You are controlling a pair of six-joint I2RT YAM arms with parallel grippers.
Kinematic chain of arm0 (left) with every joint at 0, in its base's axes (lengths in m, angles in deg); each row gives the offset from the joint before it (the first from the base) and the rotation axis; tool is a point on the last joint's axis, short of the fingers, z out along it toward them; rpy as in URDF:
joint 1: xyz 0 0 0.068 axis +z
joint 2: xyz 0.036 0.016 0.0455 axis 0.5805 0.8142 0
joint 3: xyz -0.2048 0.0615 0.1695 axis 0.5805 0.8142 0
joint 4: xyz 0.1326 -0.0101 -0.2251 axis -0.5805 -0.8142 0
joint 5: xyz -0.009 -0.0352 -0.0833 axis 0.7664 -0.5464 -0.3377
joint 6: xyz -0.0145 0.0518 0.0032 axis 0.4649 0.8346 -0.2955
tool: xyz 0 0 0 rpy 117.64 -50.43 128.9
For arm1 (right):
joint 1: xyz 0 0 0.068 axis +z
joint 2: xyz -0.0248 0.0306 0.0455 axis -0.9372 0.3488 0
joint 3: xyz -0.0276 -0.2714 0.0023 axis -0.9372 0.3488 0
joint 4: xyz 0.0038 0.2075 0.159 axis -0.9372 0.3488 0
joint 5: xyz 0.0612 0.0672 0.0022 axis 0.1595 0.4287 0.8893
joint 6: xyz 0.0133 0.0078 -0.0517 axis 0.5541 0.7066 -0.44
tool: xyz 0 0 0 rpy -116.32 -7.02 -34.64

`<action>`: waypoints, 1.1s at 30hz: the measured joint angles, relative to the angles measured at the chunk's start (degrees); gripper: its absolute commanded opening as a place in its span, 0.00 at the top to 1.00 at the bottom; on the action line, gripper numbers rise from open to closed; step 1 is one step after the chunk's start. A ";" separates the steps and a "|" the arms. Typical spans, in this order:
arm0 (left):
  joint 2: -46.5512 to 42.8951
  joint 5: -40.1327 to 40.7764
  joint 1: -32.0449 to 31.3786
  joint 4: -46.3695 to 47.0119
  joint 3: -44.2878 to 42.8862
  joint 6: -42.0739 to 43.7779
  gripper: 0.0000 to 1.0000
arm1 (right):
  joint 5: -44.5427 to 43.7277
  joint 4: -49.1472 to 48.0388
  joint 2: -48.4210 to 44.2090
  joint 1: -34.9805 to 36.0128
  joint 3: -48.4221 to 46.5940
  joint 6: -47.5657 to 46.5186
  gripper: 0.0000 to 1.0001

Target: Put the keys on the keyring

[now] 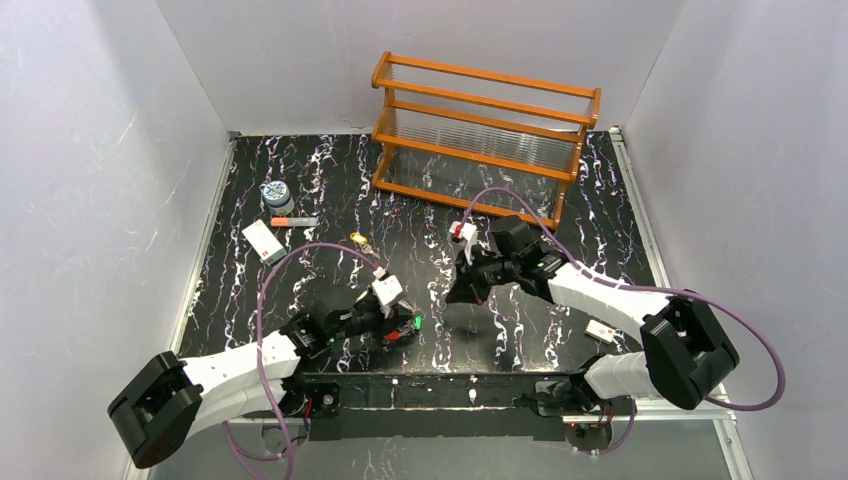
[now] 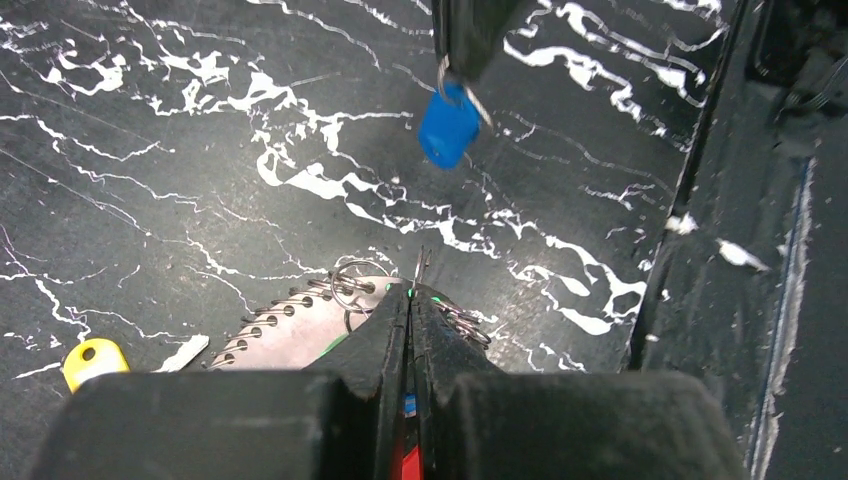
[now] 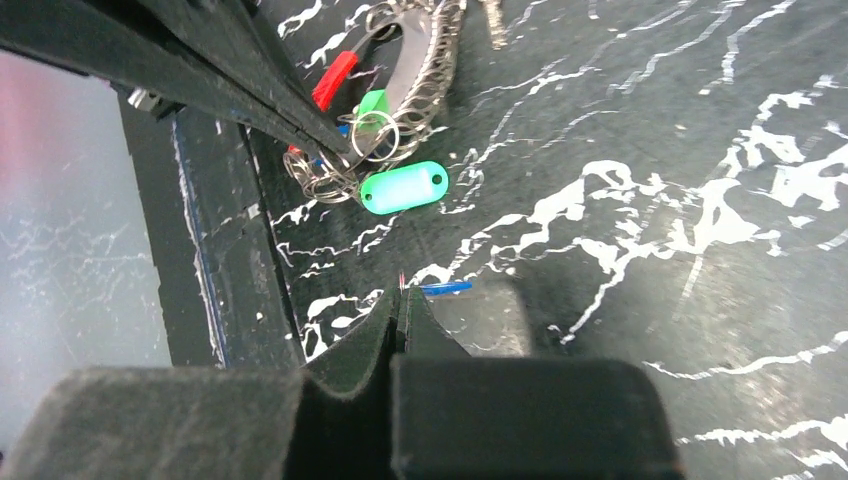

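Observation:
My left gripper lies low near the table's front edge, shut on the keyring, a silvery loop strung with small wire rings and a curved red piece. A green key lies by those rings. My right gripper hovers just right of the left one, shut on a blue key that hangs from its fingertips. Its blue head shows edge-on in the right wrist view. A yellow key lies loose on the table.
A wooden rack stands at the back. At the back left are a round patterned jar, an orange-tipped stick and a white card. The black rail runs along the front edge, close to both grippers.

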 measured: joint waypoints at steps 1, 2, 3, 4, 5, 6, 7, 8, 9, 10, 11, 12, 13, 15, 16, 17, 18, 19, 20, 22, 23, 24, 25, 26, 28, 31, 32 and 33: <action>-1.03 0.02 0.00 1.01 0.70 -1.01 1.00 | 0.07 -0.02 0.39 0.83 0.00 -0.37 0.99; -1.92 0.02 0.00 2.01 1.33 -1.99 1.00 | 0.11 -0.22 0.85 1.79 0.00 -0.74 0.99; -2.64 0.02 0.00 2.84 1.86 -2.82 1.00 | 0.11 -0.50 1.31 2.71 0.00 -1.03 0.99; -3.23 0.04 0.00 3.39 2.19 -3.63 1.00 | 0.09 -0.83 1.73 3.61 0.00 -1.33 0.99; -3.67 0.04 -0.02 4.04 2.47 -4.39 1.00 | 0.04 -1.03 2.01 4.33 0.00 -1.55 0.99; -3.93 0.07 -0.02 4.52 2.69 -4.83 1.00 | -0.07 -1.25 2.38 5.25 -0.04 -1.86 0.99; -4.22 0.07 -0.02 4.94 2.84 -5.22 1.00 | -0.24 -1.33 2.86 6.08 -0.17 -2.05 0.99; -4.39 0.07 -0.02 5.03 2.86 -5.49 1.00 | -0.48 -1.33 3.41 6.82 -0.42 -2.23 0.99; -4.48 0.07 -0.02 5.16 2.86 -5.68 1.00 | -0.74 -1.31 4.00 7.50 -0.79 -2.36 0.99; -4.55 0.04 -0.02 5.31 2.86 -5.88 1.00 | -1.01 -1.27 4.61 8.22 -1.20 -2.51 0.99; -4.57 0.07 -0.02 5.38 2.86 -6.01 1.00 | -1.27 -1.27 4.94 8.74 -1.53 -2.62 0.99; -4.57 0.04 -0.02 5.44 2.86 -6.08 1.00 | -1.68 -1.25 5.20 9.68 -2.01 -2.80 0.99; -4.57 0.04 -0.02 5.49 2.86 -6.23 1.00 | -1.99 -1.27 5.20 10.21 -2.32 -2.93 0.99; -4.52 0.02 -0.04 5.60 2.86 -6.43 1.00 | -2.80 -1.31 5.20 11.58 -3.26 -3.32 0.99; -4.48 0.00 -0.04 5.68 2.86 -6.45 1.00 | -3.21 -1.31 5.20 12.07 -3.67 -3.45 0.99; -4.44 0.00 -0.04 5.70 2.86 -6.49 1.00 | -3.52 -1.29 5.18 12.39 -3.96 -3.58 0.99; -4.44 -0.02 -0.04 5.70 2.86 -6.51 1.00 | -3.85 -1.29 5.18 12.85 -4.26 -3.65 0.99; -4.42 -0.09 -0.04 5.73 2.86 -6.56 1.00 | -4.04 -1.29 5.18 13.16 -4.52 -3.74 0.99; -4.42 -0.15 -0.04 5.73 2.86 -6.62 1.00 | -4.26 -1.29 5.18 13.38 -4.74 -3.87 0.99; -4.39 -0.20 -0.04 5.70 2.86 -6.67 1.00 | -4.68 -1.27 5.18 13.64 -5.05 -4.07 0.99; -4.39 -0.20 -0.04 5.73 2.86 -6.67 1.00 | -4.96 -1.25 5.18 13.75 -5.25 -4.11 0.99; -4.39 -0.20 -0.04 5.73 2.86 -6.67 1.00 | -5.29 -1.20 5.18 13.81 -5.40 -4.20 0.99; -4.39 -0.20 -0.04 5.73 2.86 -6.67 1.00 | -5.51 -1.16 5.18 13.90 -5.53 -4.28 0.99; -4.39 -0.22 -0.04 5.73 2.86 -6.67 1.00 | -5.68 -0.94 5.18 13.99 -5.68 -4.33 0.99; -4.39 -0.26 -0.04 5.70 2.86 -6.71 1.00 | -5.97 -0.81 5.20 14.14 -5.88 -4.48 0.99; -4.39 -0.48 -0.04 5.70 2.86 -6.84 1.00 | -6.45 -0.66 5.18 14.40 -6.16 -4.61 0.99; -4.39 -0.57 -0.04 5.70 2.86 -6.86 1.00 | -6.60 -0.55 5.18 14.49 -6.32 -4.68 0.99; -4.39 -0.61 -0.04 5.70 2.86 -6.88 1.00 | -6.71 -0.35 5.18 14.51 -6.49 -4.72 0.99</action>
